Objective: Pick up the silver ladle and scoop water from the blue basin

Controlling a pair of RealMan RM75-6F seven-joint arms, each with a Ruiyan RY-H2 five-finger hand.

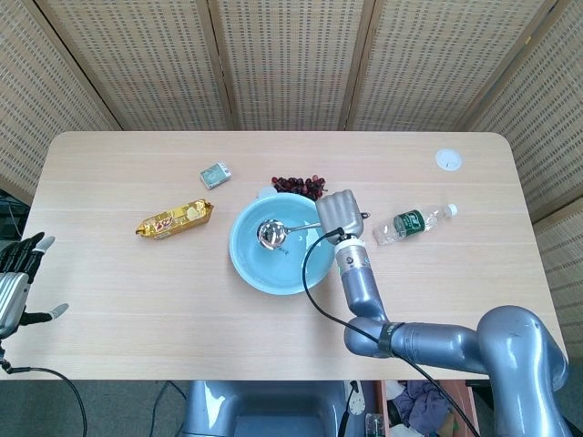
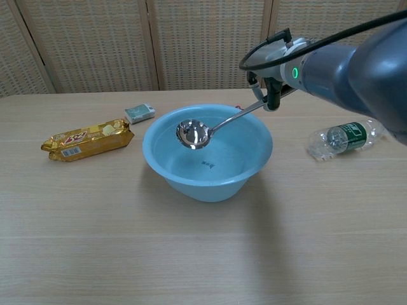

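Note:
The blue basin (image 1: 244, 261) (image 2: 191, 184) sits mid-table with water in it. My right hand (image 1: 339, 213) (image 2: 266, 94) grips the handle end of the silver ladle (image 1: 271, 233) (image 2: 193, 134) at the basin's right rim. The ladle's bowl hangs inside the basin's left half, just above the water, with the handle slanting up to the hand. My left hand (image 1: 16, 273) shows at the far left edge of the head view, off the table, fingers spread and holding nothing.
A gold snack pack (image 1: 175, 218) (image 2: 86, 140) and a small grey box (image 1: 216, 174) (image 2: 140, 112) lie left of the basin. Dark berries (image 1: 299, 186) sit behind it. A plastic bottle (image 1: 412, 221) (image 2: 346, 136) lies to the right, a white lid (image 1: 447, 160) further back.

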